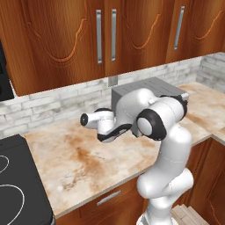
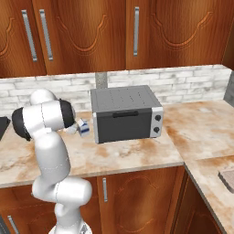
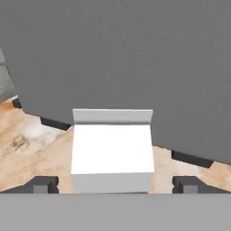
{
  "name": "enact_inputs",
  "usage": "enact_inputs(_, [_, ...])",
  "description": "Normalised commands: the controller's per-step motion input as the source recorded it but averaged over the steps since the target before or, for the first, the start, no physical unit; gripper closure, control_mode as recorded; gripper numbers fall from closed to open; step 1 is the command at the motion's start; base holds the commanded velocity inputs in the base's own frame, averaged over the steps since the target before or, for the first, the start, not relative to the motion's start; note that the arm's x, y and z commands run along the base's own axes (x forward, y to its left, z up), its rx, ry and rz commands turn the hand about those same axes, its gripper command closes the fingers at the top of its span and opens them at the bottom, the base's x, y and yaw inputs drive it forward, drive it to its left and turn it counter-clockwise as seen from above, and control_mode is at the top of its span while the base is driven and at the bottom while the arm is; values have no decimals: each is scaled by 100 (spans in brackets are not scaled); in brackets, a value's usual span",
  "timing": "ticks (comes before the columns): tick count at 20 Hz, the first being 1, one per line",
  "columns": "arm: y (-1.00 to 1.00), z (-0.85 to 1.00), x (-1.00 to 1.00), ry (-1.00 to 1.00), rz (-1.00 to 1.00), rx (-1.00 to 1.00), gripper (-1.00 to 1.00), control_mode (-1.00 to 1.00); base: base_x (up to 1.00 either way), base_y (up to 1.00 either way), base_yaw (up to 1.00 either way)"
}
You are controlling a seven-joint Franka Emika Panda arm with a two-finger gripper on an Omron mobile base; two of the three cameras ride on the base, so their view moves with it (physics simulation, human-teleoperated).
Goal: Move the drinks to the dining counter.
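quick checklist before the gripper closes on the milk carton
1. Gripper open: ok, the jaws stand wide.
2. Milk carton between the fingertips: ok, one tip shows on each side of it in the hand view.
3. Carton upright on the counter: ok, its gable ridge is on top.
4. Clearance from the toaster: cannot tell, it stands close behind the carton.
5. Fingers low enough on the carton: cannot tell.
6. Cola bottle located: cannot tell.
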Motion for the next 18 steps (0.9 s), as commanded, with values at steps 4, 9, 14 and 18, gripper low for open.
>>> enact_inputs(4, [0,-24,25,0,-2,-2,-100,-100,0,0,0])
enact_inputs(9, [3,-34,37,0,-1,-5,-100,-100,0,0,0])
enact_inputs(14, [2,-26,30,0,-1,-5,-100,-100,0,0,0])
enact_inputs(18, [-1,-24,0,0,-2,-2,-100,-100,0,0,0])
